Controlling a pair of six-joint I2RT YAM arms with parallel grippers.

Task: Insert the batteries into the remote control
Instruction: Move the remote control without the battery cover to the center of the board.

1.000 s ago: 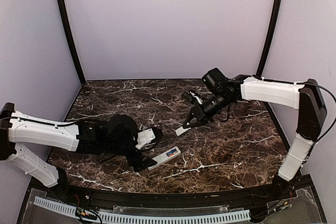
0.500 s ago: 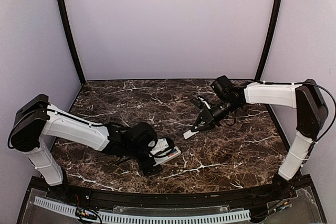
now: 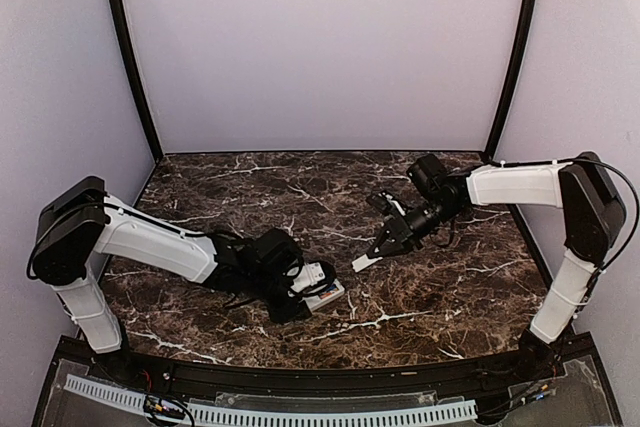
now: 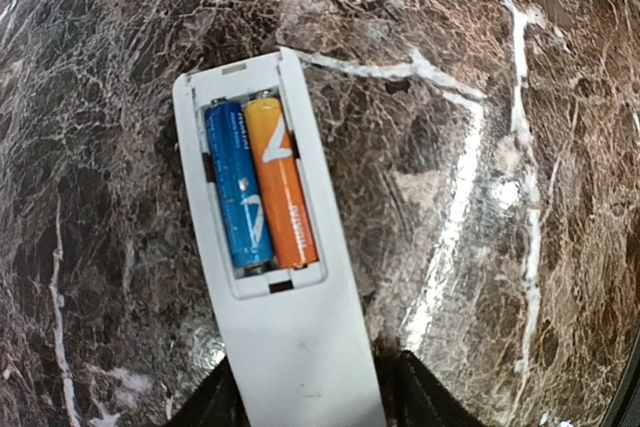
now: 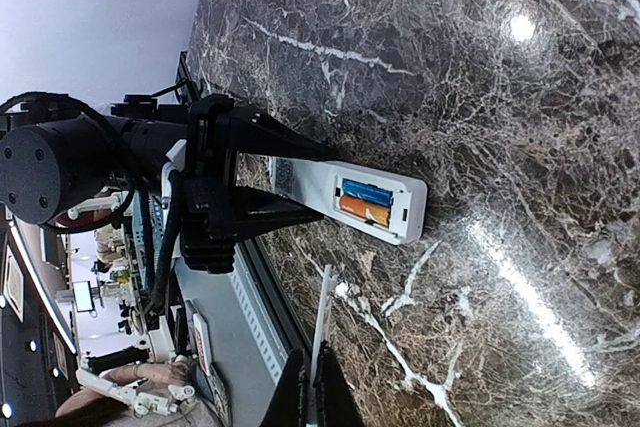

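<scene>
The white remote control (image 4: 300,347) lies back-up on the marble, its recess open. A blue battery (image 4: 238,182) and an orange battery (image 4: 282,182) sit side by side in that recess. My left gripper (image 3: 308,297) straddles the remote's near end, with one dark finger (image 4: 205,407) against each long side. In the right wrist view the same remote (image 5: 300,179) shows both batteries (image 5: 365,201) just beyond the left gripper's fingertips (image 5: 290,142). My right gripper (image 3: 385,245) hovers right of the remote, shut on a thin pale cover piece (image 5: 320,342) seen edge-on.
The dark marble table (image 3: 440,297) ends at a black rail with a grey slotted cable duct (image 3: 270,412) along the near edge. Lilac walls and two black corner posts (image 3: 130,57) close in the back and sides.
My left arm has reached right over the remote's near end and its jaws have narrowed onto it. My right gripper has drifted slightly right and lower, still carrying the cover piece.
</scene>
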